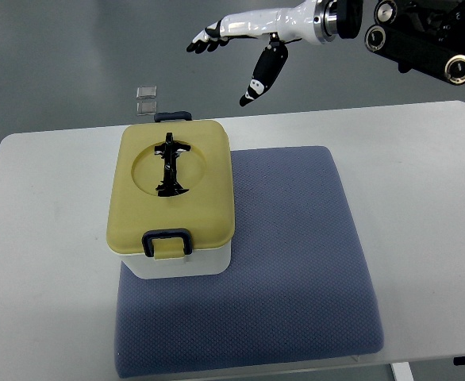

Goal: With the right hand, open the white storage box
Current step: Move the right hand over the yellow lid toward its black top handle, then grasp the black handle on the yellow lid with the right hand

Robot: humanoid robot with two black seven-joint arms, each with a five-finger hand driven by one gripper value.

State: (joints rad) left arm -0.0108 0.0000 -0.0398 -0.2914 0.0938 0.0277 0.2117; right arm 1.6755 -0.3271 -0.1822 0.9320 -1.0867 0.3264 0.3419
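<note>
On blue mat (296,262), lidded white storage box (171,206); above, right robot hand (244,48) spread, empty.

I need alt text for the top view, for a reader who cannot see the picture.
A white storage box with a closed yellow lid sits on a blue mat on a white table. The robot's right hand hovers beyond the table's far edge, fingers spread, touching nothing.
</note>
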